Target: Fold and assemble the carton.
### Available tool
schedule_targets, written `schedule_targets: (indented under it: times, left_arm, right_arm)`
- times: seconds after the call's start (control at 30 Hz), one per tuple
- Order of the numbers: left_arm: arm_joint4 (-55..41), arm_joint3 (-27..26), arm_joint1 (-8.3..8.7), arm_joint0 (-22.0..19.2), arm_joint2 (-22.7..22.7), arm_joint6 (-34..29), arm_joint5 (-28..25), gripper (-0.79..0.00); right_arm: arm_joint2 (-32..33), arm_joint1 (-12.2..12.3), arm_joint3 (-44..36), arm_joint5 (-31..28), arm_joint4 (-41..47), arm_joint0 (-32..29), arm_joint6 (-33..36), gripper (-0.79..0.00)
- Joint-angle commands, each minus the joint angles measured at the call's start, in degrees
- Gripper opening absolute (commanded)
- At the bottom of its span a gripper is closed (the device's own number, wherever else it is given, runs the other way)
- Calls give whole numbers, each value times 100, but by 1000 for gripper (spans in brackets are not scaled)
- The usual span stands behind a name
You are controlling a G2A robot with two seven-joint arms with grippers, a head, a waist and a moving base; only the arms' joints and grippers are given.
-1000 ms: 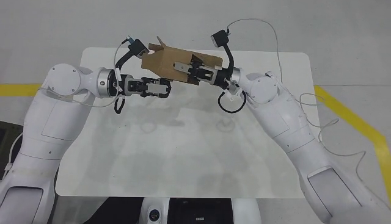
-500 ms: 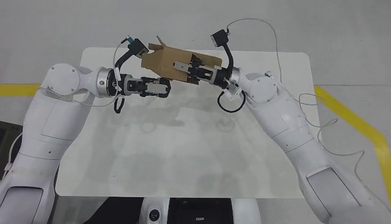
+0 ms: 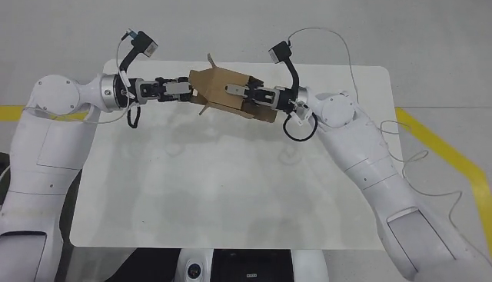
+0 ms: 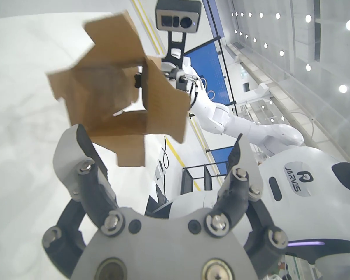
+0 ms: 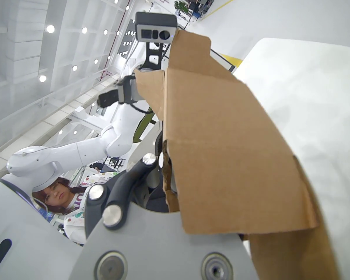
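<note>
Left claw [image 4: 158,136] stands wide open and holds nothing, its jaws spread just short of the loose flaps [image 4: 131,150] at the near end of the carton [image 4: 105,88]. My right claw [image 3: 241,93] looks clamped on a side wall at the other end, with one finger hidden behind the card. It seems to hold the carton up above the far part of the table [image 3: 231,197]. The box is a half-opened tube with its flaps splayed. To fold well, I judge I should lay the open jaws flat against one flap and press it in along its crease, with the right grip firm so the tube cannot twist. Around the white table lies grey floor [image 3: 430,21] with a yellow line [image 3: 442,150].
</note>
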Motion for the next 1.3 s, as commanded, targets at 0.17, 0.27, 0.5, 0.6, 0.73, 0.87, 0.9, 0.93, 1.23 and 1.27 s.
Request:
schedule_targets:
  times: [0.17, 0.27, 0.5, 0.6, 0.73, 0.87, 0.9, 0.93, 1.23, 1.27]
  left_arm:
    - [549, 239, 18, 35, 17, 382, -57, 0]
    - [612, 293, -1, 41, 115, 466, 2, 0]
    - [708, 452, -39, -13, 246, 695, 53, 0]
    - [579, 546, -51, -32, 234, 765, 71, 0]
    - [405, 616, -49, -69, 164, 744, 55, 0]
    - [430, 687, -42, -74, 134, 765, 60, 0]
    - [473, 711, -42, -72, 147, 772, 76, 0]
    - [518, 729, -43, -70, 171, 772, 97, 0]
    - [946, 744, -75, -98, 427, 712, 93, 0]
    - [949, 737, -78, -97, 448, 691, 86, 0]
  right_arm:
    - [17, -7, -81, -8, 365, 46, 486, -785]
    - [34, -12, -168, -7, 448, 60, 545, -785]
    - [135, 11, -329, -21, 543, 33, 657, -785]
    - [183, 27, -339, -16, 513, 6, 670, -785]
    - [225, 48, -297, 37, 410, -27, 658, -785]
    - [289, 66, -314, 51, 440, -57, 671, -785]
    - [308, 69, -336, 40, 478, -70, 674, -785]
    - [319, 72, -353, 38, 497, -80, 686, -785]
    - [336, 67, -480, 14, 665, -130, 739, -785]
    - [337, 66, -479, 9, 685, -133, 741, -785]
